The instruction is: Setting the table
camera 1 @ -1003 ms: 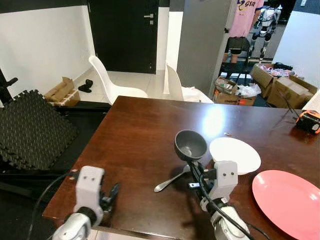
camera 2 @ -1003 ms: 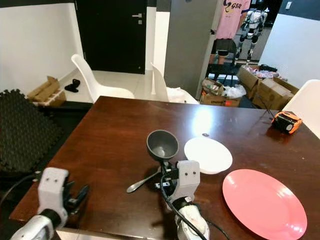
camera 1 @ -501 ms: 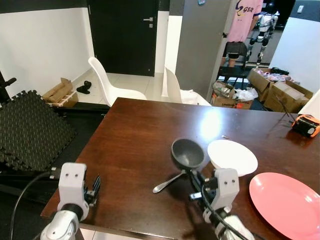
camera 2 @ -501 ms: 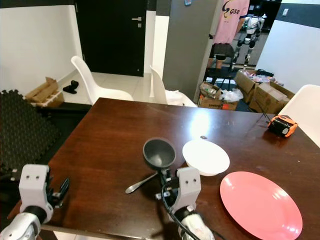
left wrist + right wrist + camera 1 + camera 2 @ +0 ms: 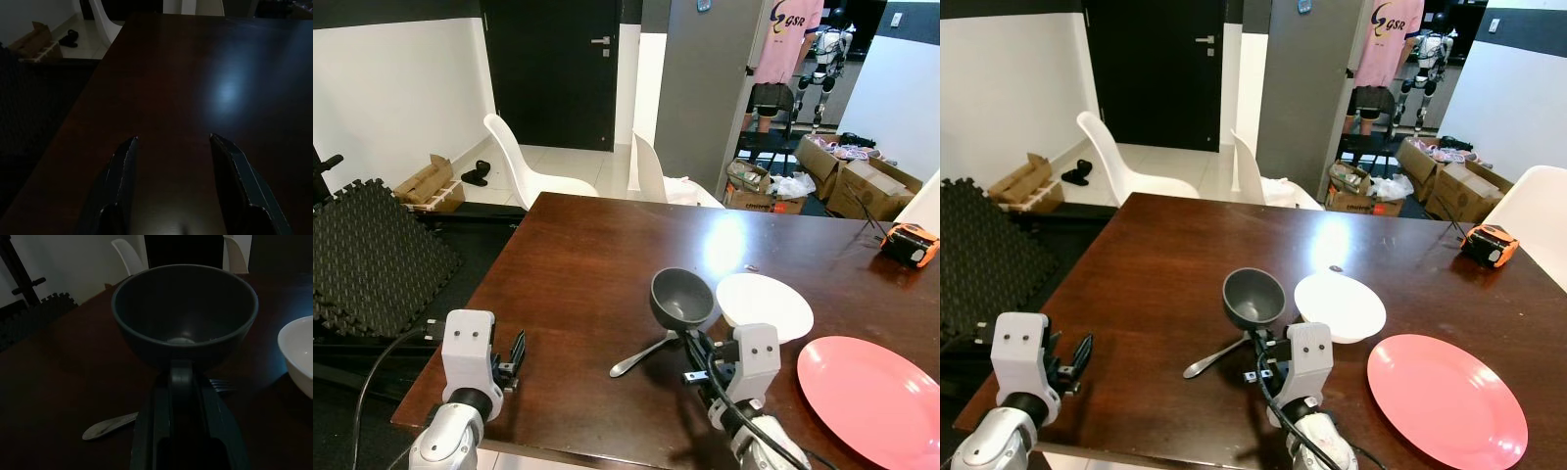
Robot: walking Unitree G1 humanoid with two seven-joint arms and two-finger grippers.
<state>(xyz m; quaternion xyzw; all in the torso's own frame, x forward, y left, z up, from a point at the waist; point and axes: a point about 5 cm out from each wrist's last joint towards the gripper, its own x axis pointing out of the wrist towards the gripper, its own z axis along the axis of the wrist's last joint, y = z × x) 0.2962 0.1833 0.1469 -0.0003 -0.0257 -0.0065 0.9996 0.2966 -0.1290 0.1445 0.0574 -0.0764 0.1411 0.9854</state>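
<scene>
Up off the dark wooden tabletop (image 5: 578, 255), the right gripper (image 5: 690, 345) has its 2 fingers pinched on the handle of a dark grey cup (image 5: 681, 298); the cup is tipped so that its mouth faces back toward the robot, and it hangs just beside a white bowl (image 5: 765, 305); under it lies a metal fork (image 5: 641, 356), its long axis slanting from the handle end at the robot's near left up toward the grey cup; the right wrist view shows the fork's tines (image 5: 221, 385) behind the held cup; a pink plate (image 5: 873, 398) sits on the near right; the left gripper (image 5: 516, 356) hovers at the near left edge, fingers (image 5: 121, 171) spread apart over bare wood.
</scene>
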